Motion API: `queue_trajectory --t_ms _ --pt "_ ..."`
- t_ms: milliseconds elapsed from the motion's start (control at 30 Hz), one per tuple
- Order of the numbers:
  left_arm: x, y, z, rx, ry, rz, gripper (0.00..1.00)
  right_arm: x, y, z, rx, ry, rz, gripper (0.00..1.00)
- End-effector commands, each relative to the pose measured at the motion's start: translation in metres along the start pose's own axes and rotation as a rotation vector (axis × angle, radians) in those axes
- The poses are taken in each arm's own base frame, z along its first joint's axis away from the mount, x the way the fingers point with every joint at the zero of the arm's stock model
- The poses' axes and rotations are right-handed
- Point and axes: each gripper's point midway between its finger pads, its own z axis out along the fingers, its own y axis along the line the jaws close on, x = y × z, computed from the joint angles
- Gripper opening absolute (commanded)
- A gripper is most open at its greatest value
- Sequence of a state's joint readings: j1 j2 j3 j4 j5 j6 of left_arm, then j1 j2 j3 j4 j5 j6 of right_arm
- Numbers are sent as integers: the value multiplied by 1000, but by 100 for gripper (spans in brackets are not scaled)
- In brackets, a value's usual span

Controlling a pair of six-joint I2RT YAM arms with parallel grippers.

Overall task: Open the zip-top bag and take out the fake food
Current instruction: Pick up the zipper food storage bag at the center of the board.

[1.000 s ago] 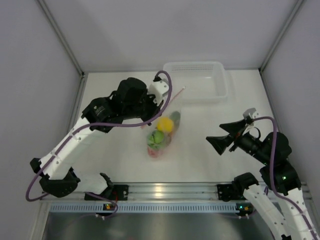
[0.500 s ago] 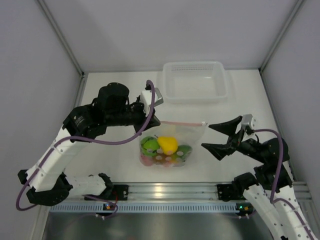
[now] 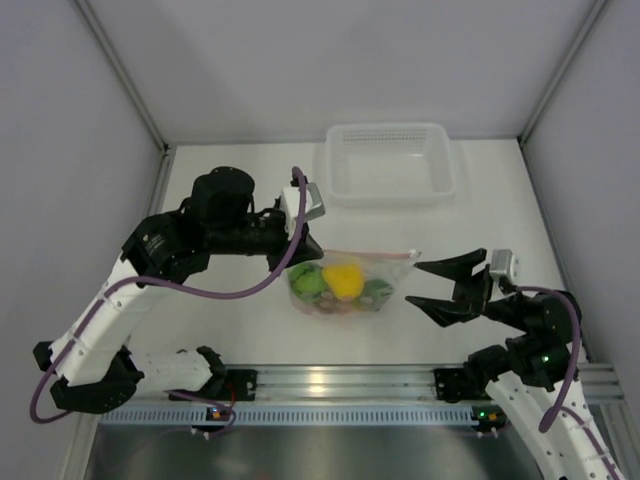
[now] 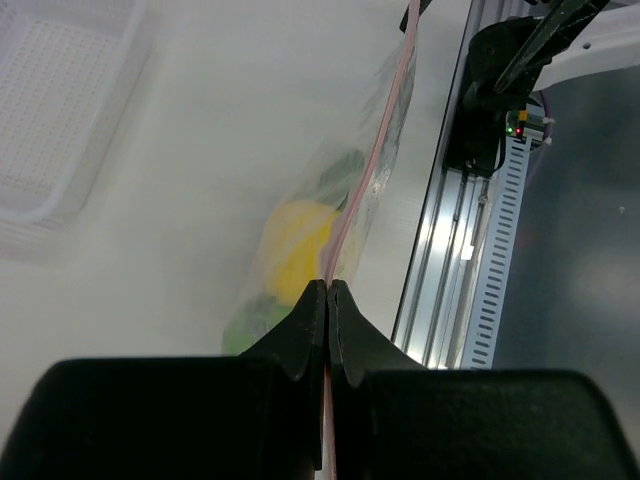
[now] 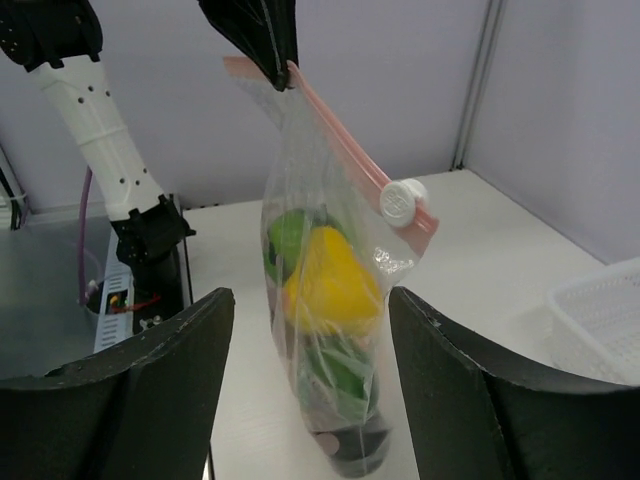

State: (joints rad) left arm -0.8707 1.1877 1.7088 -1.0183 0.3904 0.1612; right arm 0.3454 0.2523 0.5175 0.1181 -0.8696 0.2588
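**Step in hand:** opening; the zip appears sealed.

The left end effector point(image 4: 327, 285) is clamped on one end of the pink zip strip point(image 3: 365, 252). It suspends the zip-top bag point(image 5: 320, 250) over the counter point(image 3: 230, 330), between the arms. Whether the bag's bottom touches the counter cannot be told. The fake food point(image 3: 345, 278) sags low inside.

The right end effector point(image 3: 413, 282) stands with jaws apart and empty, just beside the end bearing the white slider point(image 5: 403, 200).

**Orientation:** the strip, the long axis, runs from arm to arm, with the slider end pointing at the right end effector.

**Next move, as judged:** close on the slider squarely, then draw it along the strip toward the clamped end.
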Motion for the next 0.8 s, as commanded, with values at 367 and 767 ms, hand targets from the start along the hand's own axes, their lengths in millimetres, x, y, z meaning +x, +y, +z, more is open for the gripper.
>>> queue_trajectory --t_ms 367,767 --pt "-20 -23 -14 93 -95 79 0 -32 13 -5 -21 -109 -150 60" --pt "-18 -29 -12 130 -93 85 0 -39 22 3 -106 -148 -71 37"
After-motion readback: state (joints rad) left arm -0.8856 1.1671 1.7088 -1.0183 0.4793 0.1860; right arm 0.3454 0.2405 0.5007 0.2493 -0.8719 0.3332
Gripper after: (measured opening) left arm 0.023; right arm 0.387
